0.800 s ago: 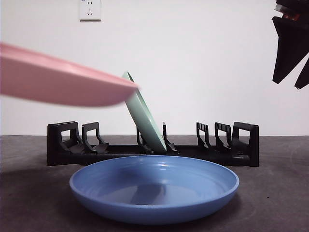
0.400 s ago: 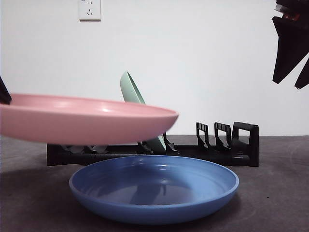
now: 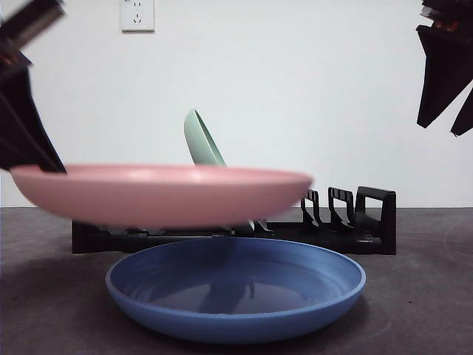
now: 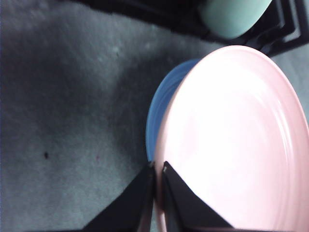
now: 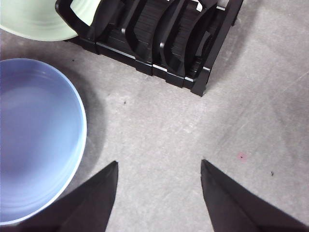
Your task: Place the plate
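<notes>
A pink plate hovers level above the blue plate, held by its left rim. My left gripper is shut on that rim of the pink plate, and its arm shows dark at the upper left of the front view. A pale green plate stands tilted in the black rack behind. My right gripper hangs open over bare table beside the blue plate, holding nothing; it shows at the top right of the front view.
The black rack has several free slots right of the green plate. A wall socket is on the white wall. The grey table stretches to the right of the rack.
The pink plate has travelled rightward and levelled out over the blue plate. The left arm has come into view at the upper left. The right gripper has stayed put.
</notes>
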Robot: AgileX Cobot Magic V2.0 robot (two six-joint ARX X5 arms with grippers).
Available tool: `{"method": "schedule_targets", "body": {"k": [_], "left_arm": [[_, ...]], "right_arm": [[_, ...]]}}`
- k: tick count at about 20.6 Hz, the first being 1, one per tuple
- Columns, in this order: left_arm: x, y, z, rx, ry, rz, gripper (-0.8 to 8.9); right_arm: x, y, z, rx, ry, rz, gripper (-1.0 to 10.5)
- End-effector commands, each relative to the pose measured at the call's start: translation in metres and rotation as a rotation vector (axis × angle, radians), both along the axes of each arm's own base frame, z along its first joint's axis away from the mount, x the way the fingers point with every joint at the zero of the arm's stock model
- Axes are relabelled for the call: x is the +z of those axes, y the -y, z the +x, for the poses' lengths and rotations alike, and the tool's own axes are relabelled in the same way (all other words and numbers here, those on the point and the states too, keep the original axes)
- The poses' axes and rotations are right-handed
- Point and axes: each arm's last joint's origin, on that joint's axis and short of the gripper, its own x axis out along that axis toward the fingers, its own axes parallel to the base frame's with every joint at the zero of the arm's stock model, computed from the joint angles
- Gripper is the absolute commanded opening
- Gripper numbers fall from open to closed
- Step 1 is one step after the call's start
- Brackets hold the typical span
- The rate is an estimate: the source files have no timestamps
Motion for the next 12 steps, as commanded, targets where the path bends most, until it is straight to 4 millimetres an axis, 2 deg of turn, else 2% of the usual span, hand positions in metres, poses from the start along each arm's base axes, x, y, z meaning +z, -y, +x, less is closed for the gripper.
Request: {"method": "schedule_targets", "body": {"k": [1,12], "left_arm": [[-0.005,0.009,0.007,-0.015,-0.022,-0.009,0.15],[-0.032,0.041,0.031,-0.05,-0.049,-0.029,0.15]], "right_arm": [[0.003,-0.002,0.002,-0.003,0.011,0.01,2.6],[0.003,-0.002,0.002,-0.003,0.01,0.01,2.6]]}}
